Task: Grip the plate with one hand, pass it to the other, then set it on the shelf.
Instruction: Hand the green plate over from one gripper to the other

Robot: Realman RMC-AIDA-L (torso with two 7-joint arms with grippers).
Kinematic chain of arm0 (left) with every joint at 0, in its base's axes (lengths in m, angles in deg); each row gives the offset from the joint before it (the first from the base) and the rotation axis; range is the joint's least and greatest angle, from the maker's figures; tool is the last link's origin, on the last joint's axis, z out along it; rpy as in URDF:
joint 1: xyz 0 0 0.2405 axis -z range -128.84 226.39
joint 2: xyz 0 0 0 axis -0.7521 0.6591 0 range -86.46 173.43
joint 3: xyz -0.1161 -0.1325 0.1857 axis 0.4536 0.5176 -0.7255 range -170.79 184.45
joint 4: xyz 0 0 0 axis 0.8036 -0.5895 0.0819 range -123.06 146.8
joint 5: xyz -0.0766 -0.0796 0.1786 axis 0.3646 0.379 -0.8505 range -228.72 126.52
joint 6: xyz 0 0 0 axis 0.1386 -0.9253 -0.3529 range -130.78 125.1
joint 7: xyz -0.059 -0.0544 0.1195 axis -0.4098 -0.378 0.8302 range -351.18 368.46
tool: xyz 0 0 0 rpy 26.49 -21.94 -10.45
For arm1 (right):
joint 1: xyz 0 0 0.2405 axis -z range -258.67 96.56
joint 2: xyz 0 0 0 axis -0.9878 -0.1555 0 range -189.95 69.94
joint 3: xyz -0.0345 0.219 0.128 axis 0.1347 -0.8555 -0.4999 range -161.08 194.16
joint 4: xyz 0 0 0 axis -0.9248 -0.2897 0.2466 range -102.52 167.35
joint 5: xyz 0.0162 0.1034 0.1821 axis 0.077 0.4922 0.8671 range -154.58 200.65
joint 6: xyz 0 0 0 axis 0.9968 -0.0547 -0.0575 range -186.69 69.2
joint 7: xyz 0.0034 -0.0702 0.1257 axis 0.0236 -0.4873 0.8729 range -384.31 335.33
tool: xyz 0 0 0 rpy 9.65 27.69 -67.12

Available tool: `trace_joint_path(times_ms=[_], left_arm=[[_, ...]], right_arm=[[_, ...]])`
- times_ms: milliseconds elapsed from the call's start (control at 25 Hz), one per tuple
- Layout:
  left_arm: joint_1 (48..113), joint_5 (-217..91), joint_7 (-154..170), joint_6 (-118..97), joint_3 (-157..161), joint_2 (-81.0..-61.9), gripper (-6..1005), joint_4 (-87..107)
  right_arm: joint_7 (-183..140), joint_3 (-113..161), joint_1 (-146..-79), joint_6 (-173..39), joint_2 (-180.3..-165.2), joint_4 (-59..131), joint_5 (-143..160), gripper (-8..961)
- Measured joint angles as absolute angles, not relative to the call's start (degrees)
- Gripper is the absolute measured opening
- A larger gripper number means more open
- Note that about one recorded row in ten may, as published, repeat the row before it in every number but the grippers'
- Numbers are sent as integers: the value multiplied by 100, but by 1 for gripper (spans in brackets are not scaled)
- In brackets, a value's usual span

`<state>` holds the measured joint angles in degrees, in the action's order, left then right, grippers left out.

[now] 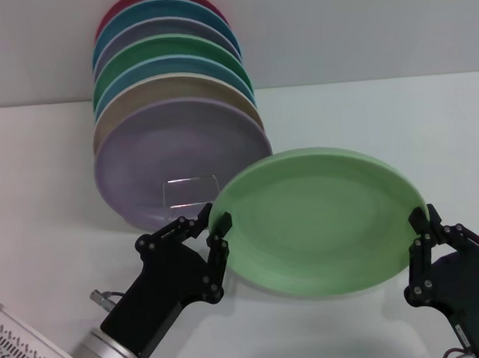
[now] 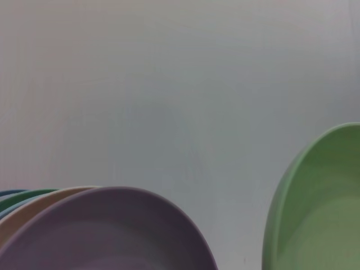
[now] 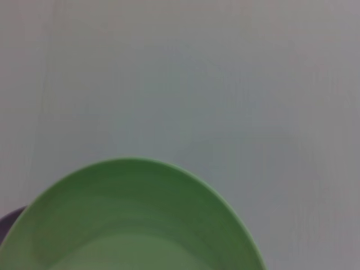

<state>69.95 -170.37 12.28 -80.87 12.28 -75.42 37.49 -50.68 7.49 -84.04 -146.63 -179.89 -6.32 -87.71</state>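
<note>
- Handover stage, by my reading: the mint-green plate [image 1: 321,220] hangs above the white table [image 1: 39,161] in front of the robot, tilted, held at both ends of its rim at once.
- Right gripper [image 1: 423,219], all-black body, sits at the plate's right edge with its fingers closed over the rim. Grip step looks done.
- Left gripper [image 1: 216,226], on the silver-grey ribbed wrist, meets the plate's left edge; fingers appear clamped on the rim there too, so the pass is in progress or just about complete.
- Left to do: right gripper lets go, left arm carries the plate to the wire rack [image 1: 191,191], sets it in.
- Left wrist view shows the plate's rim close by and the lilac plate [image 1: 180,159] beyond it; the right wrist view shows the mint plate's far rim against the table and a bit of the lilac plate at the left edge.
- Rack sits just behind and to the left of the held plate. Only a small rectangular loop of it shows in front of the lilac plate.
- Stack of standing plates [image 1: 169,72] fills the rack behind the lilac one: beige, blue, darker green, grey-lilac, teal, dark red at the rear.
- Obstacle: the lilac plate is front-most and near the held plate's left rim. Free slot looks to be only at the front, so the approach is tight; a careless swing could knock the row.
</note>
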Motion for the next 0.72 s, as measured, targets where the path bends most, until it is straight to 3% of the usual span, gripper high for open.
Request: trace_joint_path(times_ms=[600, 720], left_arm=[[7049, -17035, 1216, -8034, 1228, -7536, 167, 3735], [7058, -17035, 1216, -8032, 1228, -7533, 91, 3735]], right_arm=[[-5068, 764, -8448, -14663, -17989, -634, -8769, 21], [-5069, 773, -8449, -14663, -17988, -634, -8767, 20]])
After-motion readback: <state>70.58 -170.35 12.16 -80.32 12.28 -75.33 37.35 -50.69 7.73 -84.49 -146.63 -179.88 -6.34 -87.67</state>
